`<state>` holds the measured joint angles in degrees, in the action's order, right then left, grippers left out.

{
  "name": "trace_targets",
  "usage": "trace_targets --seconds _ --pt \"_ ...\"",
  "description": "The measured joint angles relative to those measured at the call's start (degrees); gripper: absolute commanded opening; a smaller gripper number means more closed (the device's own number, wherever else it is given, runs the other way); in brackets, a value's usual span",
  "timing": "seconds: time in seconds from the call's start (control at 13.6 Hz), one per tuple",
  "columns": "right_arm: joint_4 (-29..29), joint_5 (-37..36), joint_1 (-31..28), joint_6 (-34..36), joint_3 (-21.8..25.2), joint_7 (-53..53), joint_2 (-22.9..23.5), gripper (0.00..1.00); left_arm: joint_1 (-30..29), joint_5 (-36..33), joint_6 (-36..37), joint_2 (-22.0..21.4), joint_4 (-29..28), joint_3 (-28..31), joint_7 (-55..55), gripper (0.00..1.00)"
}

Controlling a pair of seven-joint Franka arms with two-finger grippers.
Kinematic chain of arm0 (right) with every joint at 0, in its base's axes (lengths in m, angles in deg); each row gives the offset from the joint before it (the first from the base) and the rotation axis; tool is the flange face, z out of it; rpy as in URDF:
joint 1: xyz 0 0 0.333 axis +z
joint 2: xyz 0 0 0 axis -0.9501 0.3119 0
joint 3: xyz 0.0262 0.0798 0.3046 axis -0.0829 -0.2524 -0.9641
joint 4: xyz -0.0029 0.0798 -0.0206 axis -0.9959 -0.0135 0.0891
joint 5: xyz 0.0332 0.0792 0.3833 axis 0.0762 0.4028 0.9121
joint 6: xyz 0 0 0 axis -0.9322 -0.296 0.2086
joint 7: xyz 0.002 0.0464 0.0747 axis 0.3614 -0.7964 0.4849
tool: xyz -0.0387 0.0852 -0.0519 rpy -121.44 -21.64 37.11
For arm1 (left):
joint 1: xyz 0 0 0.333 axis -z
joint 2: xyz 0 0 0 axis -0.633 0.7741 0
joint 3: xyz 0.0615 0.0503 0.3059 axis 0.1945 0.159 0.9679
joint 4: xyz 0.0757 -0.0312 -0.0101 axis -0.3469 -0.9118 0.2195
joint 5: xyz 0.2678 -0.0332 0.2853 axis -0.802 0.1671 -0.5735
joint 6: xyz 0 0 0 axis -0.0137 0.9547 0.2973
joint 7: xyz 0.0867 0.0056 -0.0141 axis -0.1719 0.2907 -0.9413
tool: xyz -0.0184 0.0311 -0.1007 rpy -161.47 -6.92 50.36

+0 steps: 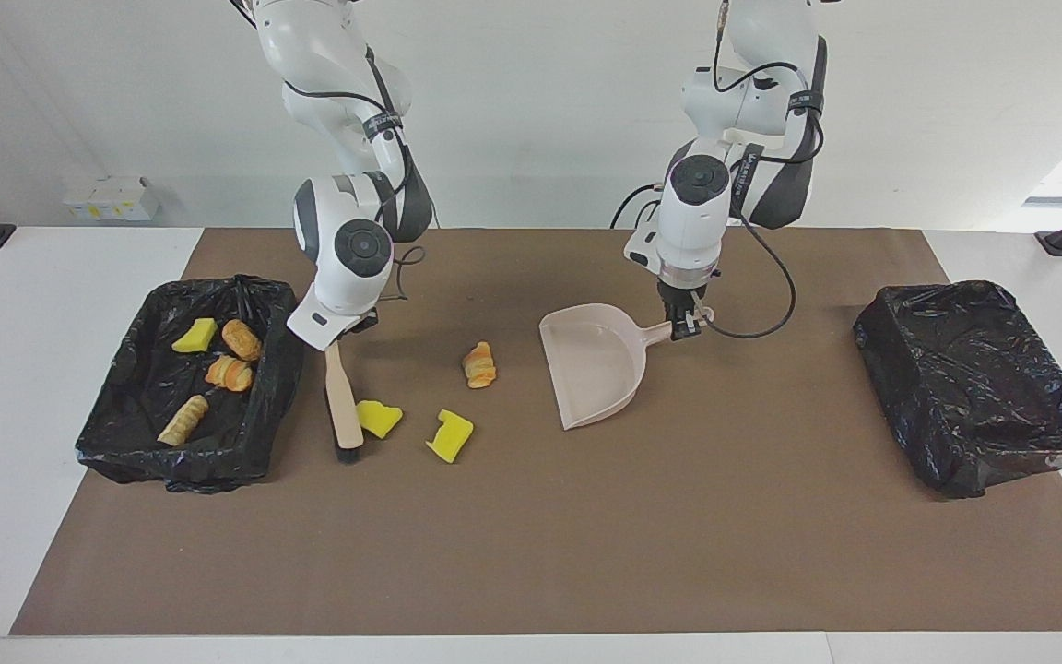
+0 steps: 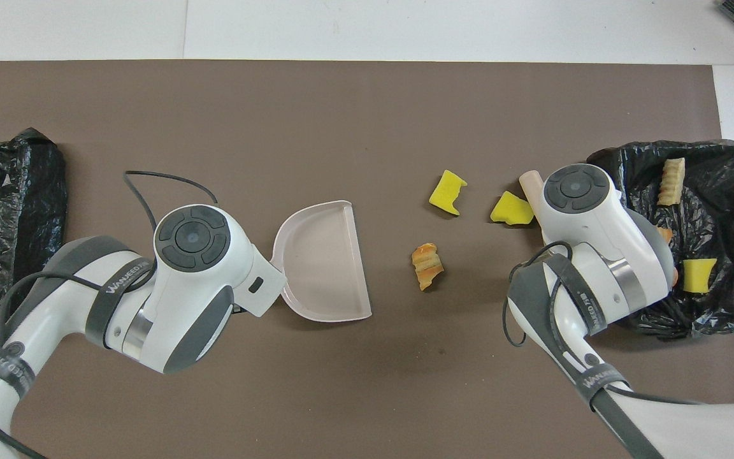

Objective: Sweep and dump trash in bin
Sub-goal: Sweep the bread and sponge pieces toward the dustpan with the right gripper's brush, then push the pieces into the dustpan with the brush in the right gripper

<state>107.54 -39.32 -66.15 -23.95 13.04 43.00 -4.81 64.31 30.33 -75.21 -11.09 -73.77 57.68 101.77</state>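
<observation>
My right gripper (image 1: 339,339) is shut on the beige handle of a brush (image 1: 344,397); its black bristles touch the mat beside a yellow sponge chunk (image 1: 377,418). A second sponge chunk (image 1: 451,434) and a croissant (image 1: 479,364) lie between the brush and the dustpan (image 1: 597,369). My left gripper (image 1: 684,323) is shut on the dustpan's handle; the pan rests on the mat, with its mouth toward the trash. The black-lined bin (image 1: 125,369) at the right arm's end holds a sponge chunk (image 1: 194,336), two croissants (image 1: 241,339) and a pale beige lump (image 1: 182,420).
A second black-lined bin (image 1: 973,387) stands at the left arm's end of the table. A brown mat (image 1: 531,553) covers the table's middle. In the overhead view the arms' wrists hide both grippers; the dustpan (image 2: 325,261) and the loose trash show between them.
</observation>
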Motion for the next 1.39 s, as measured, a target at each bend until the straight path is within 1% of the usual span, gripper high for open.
trace_targets --seconds 0.29,0.59,0.95,1.17,1.39 --pt "0.6 12.4 2.2 0.2 -0.5 -1.3 0.0 0.00 0.1 0.0 0.0 -0.7 -1.5 0.0 -1.8 0.00" --pt "1.3 22.6 7.7 0.1 -0.6 -1.7 -0.1 0.00 0.1 0.0 -0.1 -1.7 -2.9 0.0 -2.1 0.00" --pt "1.8 36.6 11.8 0.0 -0.6 -1.9 -0.5 0.00 0.2 0.0 -0.8 -1.9 -3.7 0.0 -2.7 0.00" --pt "2.1 46.2 15.4 -2.8 -0.7 -2.0 -0.5 0.00 0.8 0.0 -3.1 -1.6 -5.2 0.0 -4.2 0.00" --pt "1.9 53.7 17.7 -4.0 -0.7 -2.4 -0.5 0.00 1.0 -0.2 -3.7 -1.6 -5.4 0.0 -4.7 0.00"
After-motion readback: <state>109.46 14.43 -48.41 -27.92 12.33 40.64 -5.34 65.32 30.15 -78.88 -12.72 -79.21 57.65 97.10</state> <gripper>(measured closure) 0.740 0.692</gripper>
